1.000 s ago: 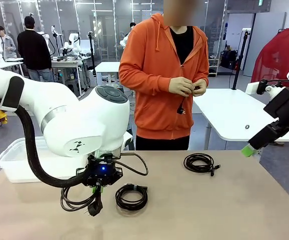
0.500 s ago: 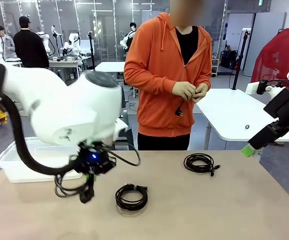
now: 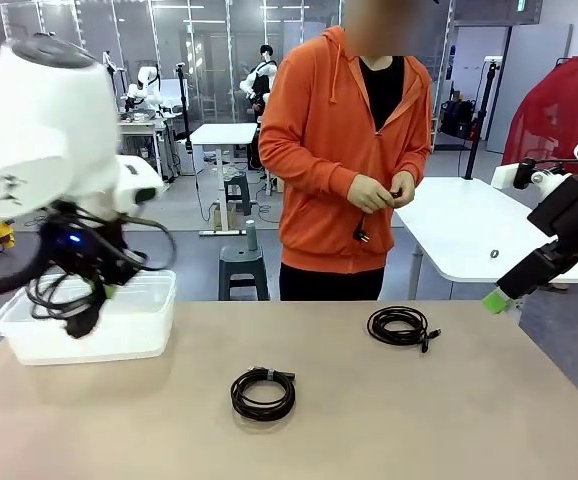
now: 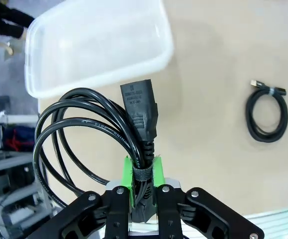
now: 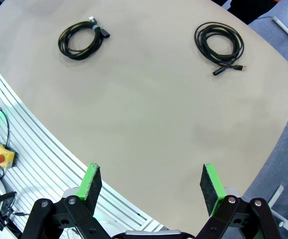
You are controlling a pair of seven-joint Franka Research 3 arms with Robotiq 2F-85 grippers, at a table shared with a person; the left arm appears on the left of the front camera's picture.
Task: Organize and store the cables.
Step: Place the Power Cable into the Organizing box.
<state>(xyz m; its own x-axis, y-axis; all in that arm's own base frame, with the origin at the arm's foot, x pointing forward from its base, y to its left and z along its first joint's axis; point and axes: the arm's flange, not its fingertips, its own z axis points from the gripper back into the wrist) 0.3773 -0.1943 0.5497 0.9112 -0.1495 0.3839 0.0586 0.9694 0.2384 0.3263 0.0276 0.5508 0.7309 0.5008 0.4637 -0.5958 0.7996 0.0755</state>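
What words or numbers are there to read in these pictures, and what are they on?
Plug of the held cable: small pale print, too small to read.
Green sign up near the ceiling: too small and blurred to read.
Left arm: a dark logo mark, blurred, with no letters to make out.
No other text can be read.

The cables (image 3: 263, 393) are black, the bin (image 3: 129, 340) translucent white, the table (image 3: 419, 420) tan, the hoodie (image 3: 314, 170) orange.
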